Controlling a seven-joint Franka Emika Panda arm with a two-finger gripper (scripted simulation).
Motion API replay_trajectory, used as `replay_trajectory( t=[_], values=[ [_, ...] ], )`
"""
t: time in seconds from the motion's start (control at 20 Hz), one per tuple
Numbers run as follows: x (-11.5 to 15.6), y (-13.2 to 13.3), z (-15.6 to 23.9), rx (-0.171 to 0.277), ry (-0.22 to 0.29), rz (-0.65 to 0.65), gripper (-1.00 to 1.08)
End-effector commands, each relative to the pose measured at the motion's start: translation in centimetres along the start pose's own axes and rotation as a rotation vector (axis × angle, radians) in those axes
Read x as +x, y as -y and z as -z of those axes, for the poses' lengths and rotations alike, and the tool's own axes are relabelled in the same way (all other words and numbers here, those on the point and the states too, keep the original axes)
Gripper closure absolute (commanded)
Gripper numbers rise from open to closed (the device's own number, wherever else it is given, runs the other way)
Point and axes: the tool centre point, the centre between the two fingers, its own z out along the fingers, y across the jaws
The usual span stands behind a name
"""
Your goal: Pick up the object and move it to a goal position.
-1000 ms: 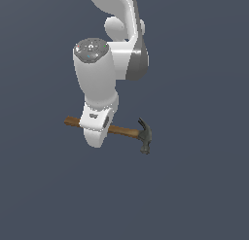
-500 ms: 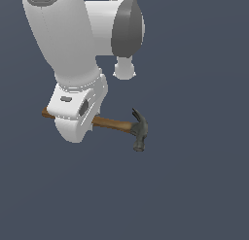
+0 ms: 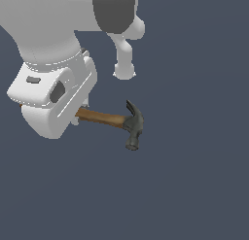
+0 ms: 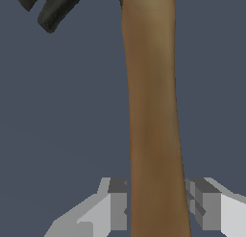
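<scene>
My gripper stays clamped on the hammer handle — both have risen toward the camera, so transport is underway.

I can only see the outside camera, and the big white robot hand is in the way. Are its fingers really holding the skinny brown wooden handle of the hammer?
Observer: Yes. The wrist view shows the gripper closed on the small claw hammer, with a grey finger pad against each side of its brown wooden handle.
Operator: Is it grabbing right next to the dark metal head?
Observer: No. A long stretch of handle runs on past the fingers before the dark grey curved claw appears.
</scene>
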Motion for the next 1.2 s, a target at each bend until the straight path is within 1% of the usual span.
replay_trajectory(
  t=[0.0,0.5,1.15],
  values=[
    [-0.3,-0.5,1.4,-0.004,0.000,0.000,1.08],
    [-1.0,-1.9,4.3,-0.003,0.001,0.000,1.08],
    [-1.3,-2.4,5.2,-0.003,0.001,0.000,1.08]
  ],
)
